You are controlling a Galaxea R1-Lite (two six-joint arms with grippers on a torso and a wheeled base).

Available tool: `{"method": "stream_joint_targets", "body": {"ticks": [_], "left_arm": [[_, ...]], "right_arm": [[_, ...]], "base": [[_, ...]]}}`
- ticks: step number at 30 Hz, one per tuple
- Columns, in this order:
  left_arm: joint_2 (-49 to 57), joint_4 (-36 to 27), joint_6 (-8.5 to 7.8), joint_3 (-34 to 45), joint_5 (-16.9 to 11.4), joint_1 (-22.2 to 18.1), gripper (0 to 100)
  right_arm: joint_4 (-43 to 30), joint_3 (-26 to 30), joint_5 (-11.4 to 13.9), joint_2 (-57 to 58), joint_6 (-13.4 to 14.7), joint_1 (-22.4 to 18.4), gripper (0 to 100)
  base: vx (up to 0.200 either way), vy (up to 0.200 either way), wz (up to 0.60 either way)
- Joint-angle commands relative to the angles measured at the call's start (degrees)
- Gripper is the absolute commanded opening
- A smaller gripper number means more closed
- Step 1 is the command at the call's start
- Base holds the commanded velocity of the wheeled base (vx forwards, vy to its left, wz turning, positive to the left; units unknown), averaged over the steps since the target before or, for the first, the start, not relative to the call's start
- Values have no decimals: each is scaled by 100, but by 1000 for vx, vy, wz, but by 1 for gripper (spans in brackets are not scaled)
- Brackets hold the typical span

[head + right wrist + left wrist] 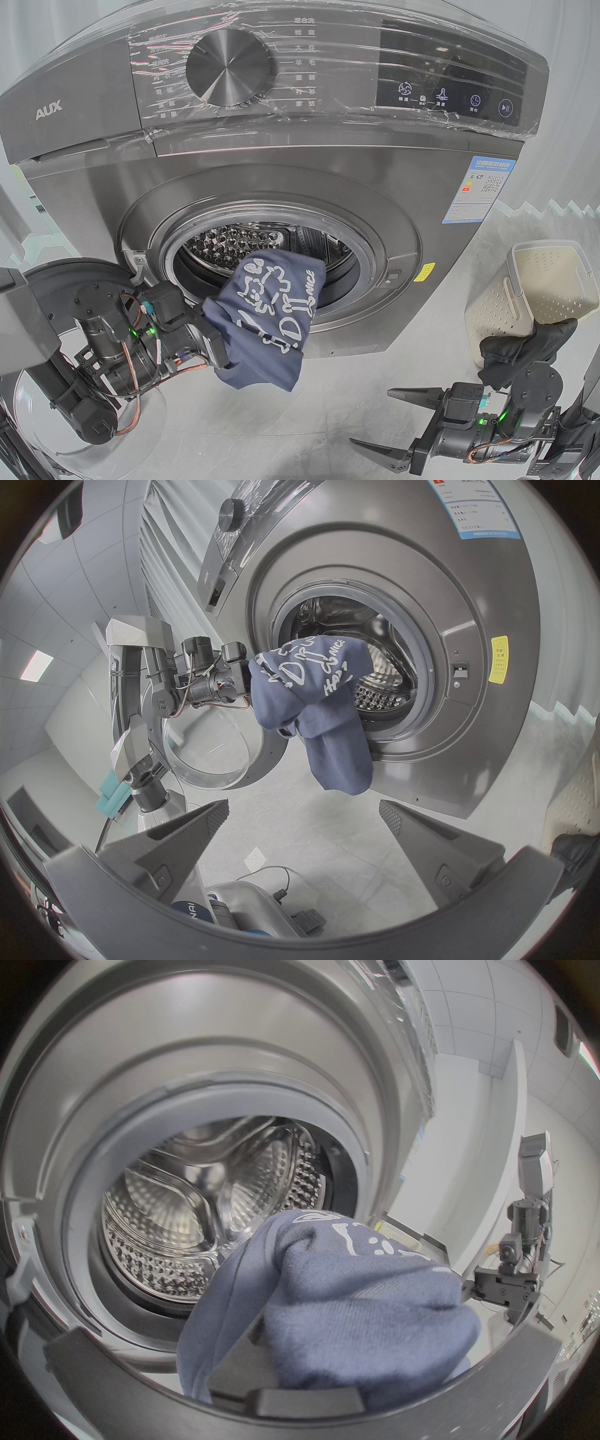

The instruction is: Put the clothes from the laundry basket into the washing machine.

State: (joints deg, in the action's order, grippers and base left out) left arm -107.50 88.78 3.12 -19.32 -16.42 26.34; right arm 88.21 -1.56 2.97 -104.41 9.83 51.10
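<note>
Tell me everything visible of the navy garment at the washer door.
The navy garment is soft, knit-looking cloth with white printed lettering and drawings. It is bunched over the left gripper, which is shut on it. Its upper part sits at the open mouth of the washing machine, before the steel drum; its lower end hangs free above the floor. Contact with the door rim cannot be told.
</note>
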Motion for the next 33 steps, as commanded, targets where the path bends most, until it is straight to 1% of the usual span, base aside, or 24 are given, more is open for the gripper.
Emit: {"method": "stream_joint_targets", "body": {"ticks": [1,2,4,5,6,8,9,11,12,14,18,24,28,31,33], "left_arm": [[-17,-1,-40,253,25,398,0],[-52,-10,-40,341,69,565,0],[-254,-10,-40,306,218,741,0],[-360,-10,-31,192,350,785,0],[-448,-10,-31,16,412,785,0],[-571,-10,-31,-204,429,785,0],[-782,-10,-13,-476,438,732,0],[-993,-10,-4,-775,464,697,0],[-1089,-10,39,-915,473,697,0],[-1274,-28,66,-1197,508,679,0],[-1660,-19,75,-1759,763,442,0],[-2047,-37,101,-2436,842,257,0],[-2302,-72,189,-2875,921,161,0],[-2495,-142,294,-3438,1132,152,0],[-2592,-248,330,-3675,1229,161,0]], "right_arm": [[3,-29,-34,9,11,190,100],[3,-37,-43,17,19,269,100],[3,-37,-95,35,28,304,100],[3,-29,-139,44,37,313,100],[3,-29,-157,53,37,313,100],[3,-46,-166,70,37,313,100],[3,-81,-166,105,37,313,100],[3,-90,-174,105,37,321,100],[3,-81,-174,105,37,321,100],[3,-81,-174,114,37,313,100],[3,-99,-174,140,37,313,100],[3,-143,-174,140,37,313,100],[3,-143,-174,132,37,321,100],[3,-143,-174,123,37,321,100],[3,-143,-174,123,37,330,100]], "base": [[0,0,0],[0,0,0],[0,0,0],[0,0,0],[0,0,0],[0,0,0],[0,0,0],[0,0,0],[0,0,0],[0,0,0],[0,0,0],[0,0,0],[0,0,0],[0,0,0],[0,0,0]]}}
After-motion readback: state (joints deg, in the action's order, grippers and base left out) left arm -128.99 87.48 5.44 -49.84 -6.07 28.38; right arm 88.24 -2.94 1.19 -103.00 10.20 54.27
